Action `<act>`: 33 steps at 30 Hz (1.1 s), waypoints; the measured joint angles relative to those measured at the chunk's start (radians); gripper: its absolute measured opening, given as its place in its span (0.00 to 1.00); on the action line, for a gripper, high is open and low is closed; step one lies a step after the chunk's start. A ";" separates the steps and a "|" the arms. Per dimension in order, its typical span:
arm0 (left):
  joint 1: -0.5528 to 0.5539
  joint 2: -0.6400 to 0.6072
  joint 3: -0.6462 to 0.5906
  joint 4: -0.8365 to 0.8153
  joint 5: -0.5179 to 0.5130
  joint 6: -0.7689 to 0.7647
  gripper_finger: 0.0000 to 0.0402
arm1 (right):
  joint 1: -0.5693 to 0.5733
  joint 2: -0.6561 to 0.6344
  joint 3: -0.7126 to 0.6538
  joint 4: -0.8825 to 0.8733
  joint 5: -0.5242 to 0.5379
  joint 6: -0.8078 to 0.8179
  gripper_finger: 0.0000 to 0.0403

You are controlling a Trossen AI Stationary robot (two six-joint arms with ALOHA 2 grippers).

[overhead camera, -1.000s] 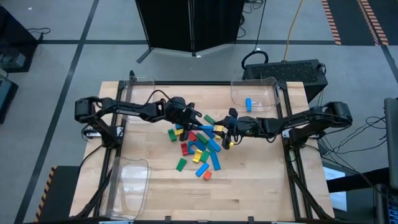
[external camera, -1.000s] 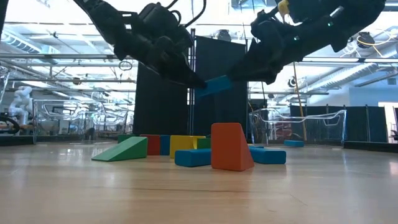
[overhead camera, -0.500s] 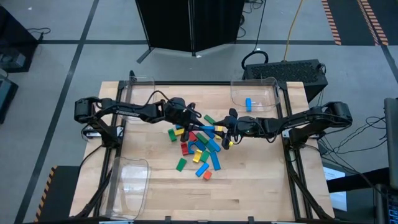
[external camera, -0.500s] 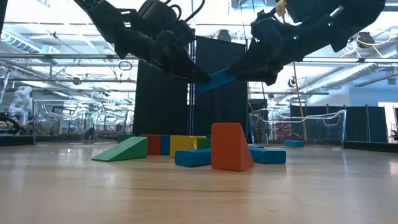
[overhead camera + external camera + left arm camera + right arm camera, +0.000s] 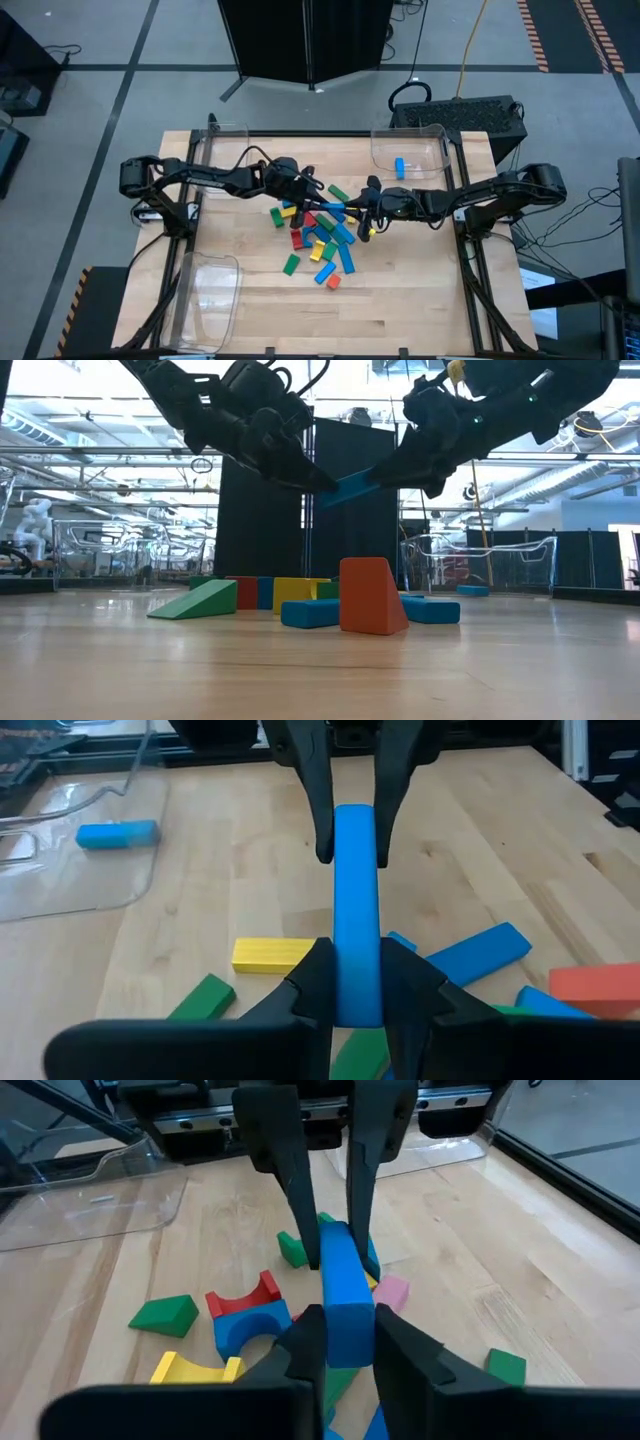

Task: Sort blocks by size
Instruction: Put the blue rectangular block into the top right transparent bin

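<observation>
Both grippers have hold of one long blue rectangular bar [image 5: 357,910], which hangs in the air above the heap of small coloured blocks [image 5: 318,238] lying on the pale wooden worktop [image 5: 400,290].

The left gripper [image 5: 357,982] has its jaws nearly closed, pressed flat against the two long faces of the bar at one end. The right gripper [image 5: 338,1338] has its jaws drawn in against the other end, touching it on both sides. In each wrist view the other arm's two dark fingers reach in from beyond and pinch the far end of the bar.

From overhead the bar shows as a blue strip between the two grippers above the heap, and only its ends are covered by them. In the low view it appears as a short tilted blue edge [image 5: 350,487] between the dark gripper bodies.

The blocks in the heap are smooth and matt: flat bars, a green wedge [image 5: 164,1314], a red arch [image 5: 245,1296] and an orange wedge [image 5: 371,596]. One small blue block [image 5: 399,167] lies in a clear plastic bin [image 5: 440,140] beyond the heap, at the worktop's far edge.
</observation>
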 joint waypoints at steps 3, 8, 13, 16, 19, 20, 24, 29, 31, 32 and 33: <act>0.000 0.000 0.000 0.000 -0.005 0.001 0.19 | 0.000 0.000 0.000 0.000 -0.003 0.003 0.10; -0.006 0.000 0.000 0.002 -0.019 0.038 0.28 | -0.001 0.000 0.000 -0.001 -0.005 0.024 0.10; -0.020 0.000 0.000 0.005 -0.041 0.152 0.34 | -0.011 -0.046 0.000 -0.087 0.006 0.034 0.10; -0.027 0.000 0.000 0.002 -0.077 0.122 0.35 | -0.013 -0.106 0.000 -0.187 0.079 0.034 0.10; -0.029 0.000 0.000 -0.005 -0.139 0.100 0.35 | -0.027 -0.179 0.000 -0.299 0.180 0.035 0.10; -0.029 0.000 0.000 -0.003 -0.157 0.098 0.35 | -0.035 -0.202 0.000 -0.346 0.203 0.039 0.10; -0.028 0.000 0.000 0.003 -0.206 0.098 0.35 | -0.098 -0.276 0.000 -0.507 0.235 0.071 0.10; -0.028 0.000 0.000 0.006 -0.252 0.106 0.35 | -0.229 -0.325 0.000 -0.656 0.244 0.116 0.10; -0.028 0.000 0.000 0.007 -0.260 0.106 0.35 | -0.274 -0.335 0.000 -0.678 0.243 0.116 0.10; -0.028 0.000 0.000 0.007 -0.261 0.106 0.35 | -0.292 -0.339 0.000 -0.683 0.239 0.115 0.10; -0.028 0.000 0.000 0.007 -0.261 0.106 0.35 | -0.309 -0.342 0.000 -0.687 0.237 0.111 0.10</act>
